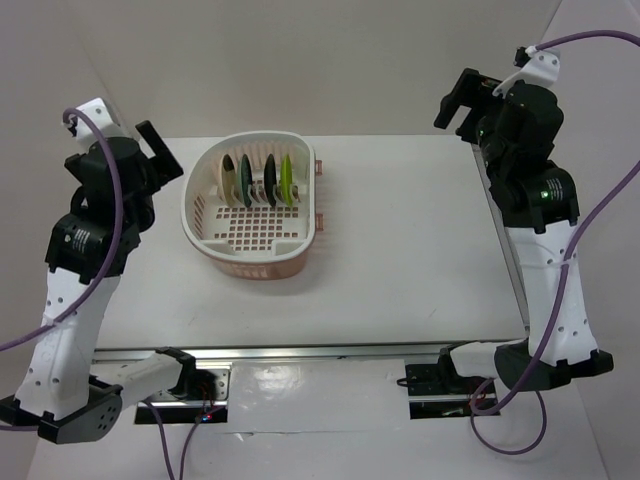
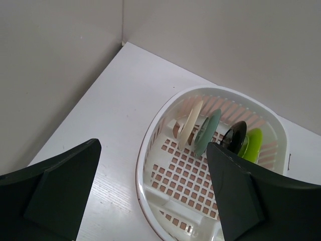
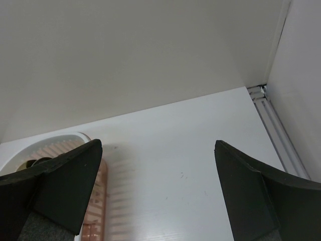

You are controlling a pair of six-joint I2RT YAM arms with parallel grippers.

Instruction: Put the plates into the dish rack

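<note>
The dish rack [image 1: 205, 228] is a white oval basket left of the table's middle. Several plates stand on edge between its prongs at the far end: cream [image 1: 228, 178], blue-green [image 1: 245, 180], black [image 1: 270, 177] and lime green [image 1: 287, 178]. My left gripper [image 1: 160, 150] hangs open and empty above the table, left of the rack. The left wrist view looks down between its jaws [image 2: 153, 145] at the rack [image 2: 145, 150] and the cream plate [image 2: 192, 124]. My right gripper [image 1: 458, 105] is raised at the far right, open and empty [image 3: 158, 144]. The rack's corner [image 3: 55, 138] shows at its left.
White walls close off the back and both sides. An aluminium rail [image 1: 508, 250] runs along the table's right edge, and another [image 1: 300, 350] runs along the front by the arm bases. Purple cables [image 1: 600, 215] hang from both arms.
</note>
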